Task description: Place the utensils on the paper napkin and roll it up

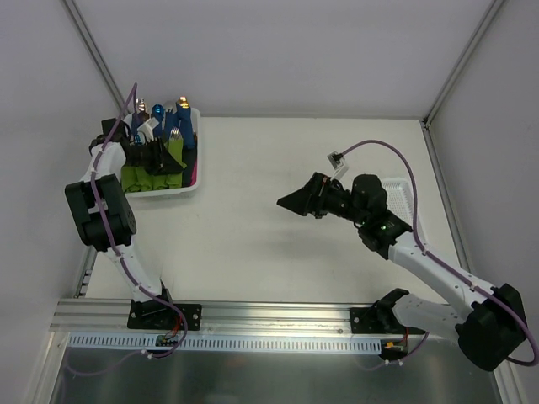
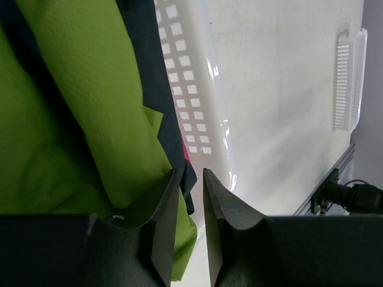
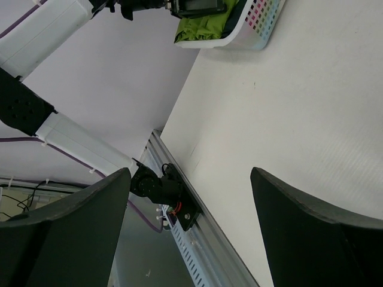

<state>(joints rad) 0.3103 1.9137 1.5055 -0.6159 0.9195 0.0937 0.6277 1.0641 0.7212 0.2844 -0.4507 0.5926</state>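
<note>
Two roles: left gripper [image 2: 190,179] sits in the basket [image 1: 173,193] at ten o'clock, jaws nearly together astride a paper napkin [image 2: 90,89] fold, grip unclear; right gripper [image 3: 190,173] hovers released over the bench [image 1: 253,160], probably awaiting it.

We find the paper napkin [image 1: 135,178] still in the white basket [image 1: 193,182] at the far left corner of the worktop [image 1: 278,269]; it is lime-green, folded and rumpled rather than spread flat, and sits in the basket's near half; up close the paper napkin [image 2: 90,113] shows a soft, faintly pebbled surface and hangs in one long slanting fold; the utensils [image 1: 157,109] stand upright in the basket's far half, silver heads up, bluish handles down; the forked head we can tell, just beyond the napkin.
</note>
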